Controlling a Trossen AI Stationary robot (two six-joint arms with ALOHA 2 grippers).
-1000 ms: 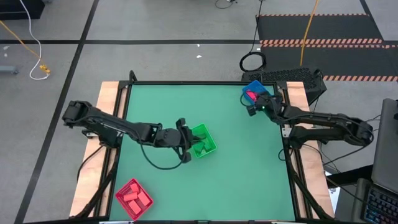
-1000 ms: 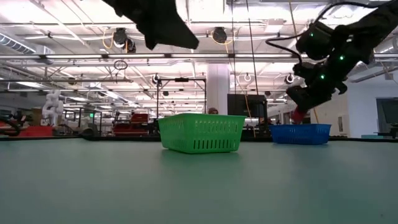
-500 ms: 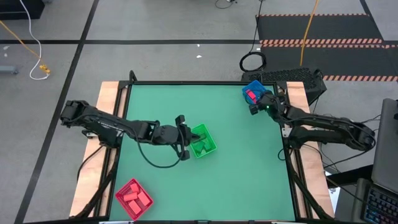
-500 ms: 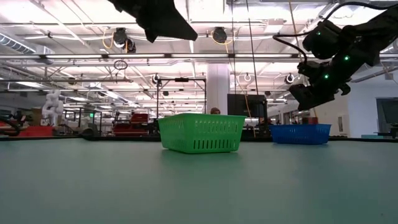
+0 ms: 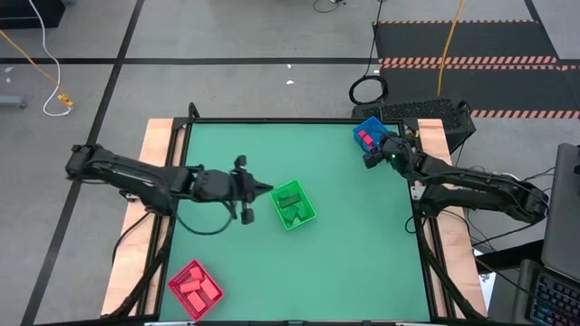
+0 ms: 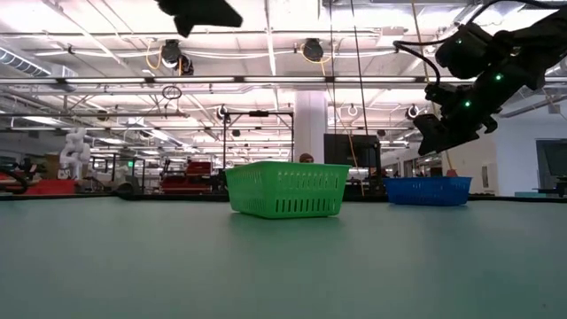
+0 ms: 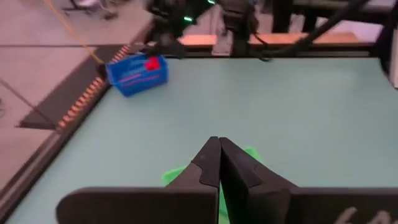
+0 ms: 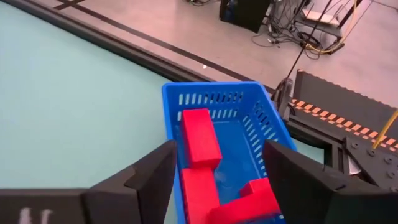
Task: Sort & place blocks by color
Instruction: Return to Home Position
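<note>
red rectangular blocks point(image 8: 200, 138) in blue mesh bin point(image 8: 214, 98), near right end effector point(image 8: 219, 149).

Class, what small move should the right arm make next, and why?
Probably draw the right tool back from the blue bin: it hangs open and empty, red blocks already lie inside, and no loose block shows on the table. The left tool is drawing back, shut, from the green bin.
</note>
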